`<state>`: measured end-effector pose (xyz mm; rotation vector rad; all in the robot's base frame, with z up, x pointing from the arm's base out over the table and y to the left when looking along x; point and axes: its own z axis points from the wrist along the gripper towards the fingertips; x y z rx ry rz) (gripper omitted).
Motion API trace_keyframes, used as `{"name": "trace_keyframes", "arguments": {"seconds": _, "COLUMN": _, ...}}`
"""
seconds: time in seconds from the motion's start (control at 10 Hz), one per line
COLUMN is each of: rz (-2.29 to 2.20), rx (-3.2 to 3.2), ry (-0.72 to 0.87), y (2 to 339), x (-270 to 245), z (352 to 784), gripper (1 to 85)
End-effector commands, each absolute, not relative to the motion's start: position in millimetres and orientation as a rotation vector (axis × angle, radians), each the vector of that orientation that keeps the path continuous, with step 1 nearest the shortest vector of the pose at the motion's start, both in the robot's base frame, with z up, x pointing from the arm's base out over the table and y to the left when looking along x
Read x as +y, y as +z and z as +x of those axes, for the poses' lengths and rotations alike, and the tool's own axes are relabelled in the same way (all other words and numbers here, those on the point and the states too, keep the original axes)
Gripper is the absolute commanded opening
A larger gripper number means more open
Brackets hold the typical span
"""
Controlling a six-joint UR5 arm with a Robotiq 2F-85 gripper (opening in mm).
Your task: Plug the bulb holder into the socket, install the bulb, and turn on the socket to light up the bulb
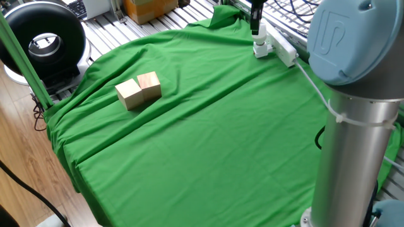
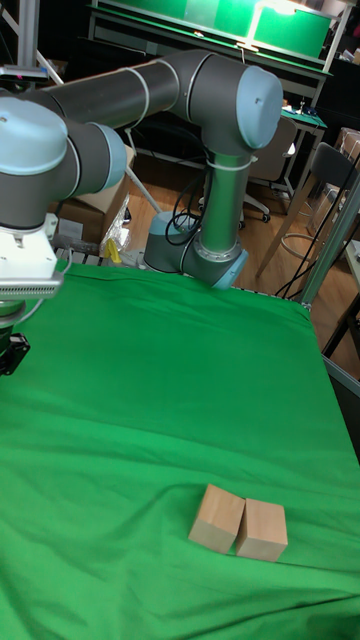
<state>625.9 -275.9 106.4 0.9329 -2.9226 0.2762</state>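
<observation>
At the far edge of the green cloth lies the socket [image 1: 282, 50], a long white power strip. At its left side stands the white bulb holder [image 1: 260, 52], with the bulb [image 1: 259, 43] upright on top. My gripper [image 1: 255, 30] comes straight down onto the bulb. Its black fingers look shut on the bulb's top, which they hide. In the tall fixed view the gripper's white body and a black part of it show at the left edge. Socket, holder and bulb are out of that view.
Two wooden blocks [image 1: 139, 90] sit side by side on the left of the cloth [image 1: 208, 139], also seen as the blocks [image 2: 240, 522]. The socket's white cable [image 1: 312, 88] runs toward the arm's grey column [image 1: 353, 157]. A metal frame with cables lies behind the socket.
</observation>
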Motion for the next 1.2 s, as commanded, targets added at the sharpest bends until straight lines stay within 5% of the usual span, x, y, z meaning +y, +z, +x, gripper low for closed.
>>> {"name": "trace_keyframes", "arguments": {"seconds": 0.0, "rz": 0.919, "rx": -2.93, "ry": 0.272, "y": 108.1, "x": -277.4, "z": 620.8, "gripper": 22.7}}
{"name": "trace_keyframes", "arguments": {"seconds": 0.6, "rz": 0.929, "rx": -2.922, "ry": 0.29, "y": 107.0, "x": -285.3, "z": 620.8, "gripper": 23.3}}
{"name": "trace_keyframes", "arguments": {"seconds": 0.7, "rz": 0.948, "rx": -2.914, "ry": 0.279, "y": 106.7, "x": -283.7, "z": 620.2, "gripper": 35.7}}
{"name": "trace_keyframes", "arguments": {"seconds": 1.1, "rz": 0.965, "rx": -2.92, "ry": 0.239, "y": 103.4, "x": -276.6, "z": 623.1, "gripper": 42.7}}
